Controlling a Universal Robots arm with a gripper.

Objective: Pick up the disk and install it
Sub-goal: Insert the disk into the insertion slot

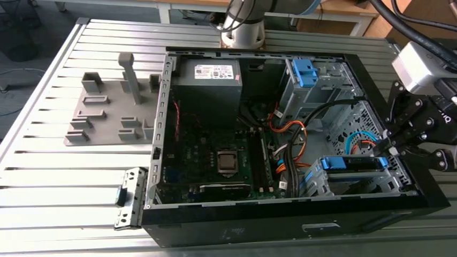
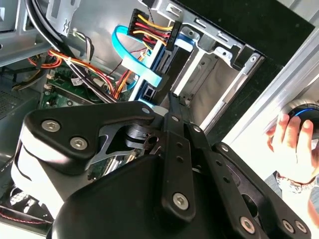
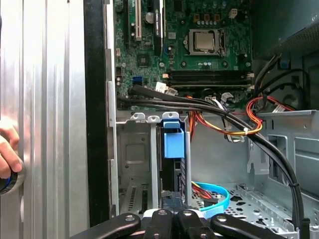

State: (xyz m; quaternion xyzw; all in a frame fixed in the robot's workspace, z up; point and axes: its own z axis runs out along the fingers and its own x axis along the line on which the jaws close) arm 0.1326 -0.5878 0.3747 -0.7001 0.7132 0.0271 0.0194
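The disk (image 1: 350, 165), silver with a blue bracket, sits in the drive cage at the case's front corner, on the exterior view's right. In the first wrist view the disk (image 3: 173, 142) stands edge-on in its slot. Coloured power wires and a flat blue cable run to the end of the disk (image 2: 149, 84). My gripper (image 1: 386, 147) hangs over the cage's outer end. Its black fingers are drawn together, and the gripper (image 2: 169, 97) has its tips right at the disk's near edge. My gripper (image 3: 172, 215) shows shut; I cannot tell whether it pinches the bracket.
The open black computer case (image 1: 286, 217) lies on a slatted metal table. A grey power-supply box (image 1: 207, 75), the motherboard (image 1: 214, 155) and black cable bundles (image 3: 224, 112) fill it. A grey fixture (image 1: 114, 112) stands beside it. A person's hand (image 2: 294, 144) rests beside the case.
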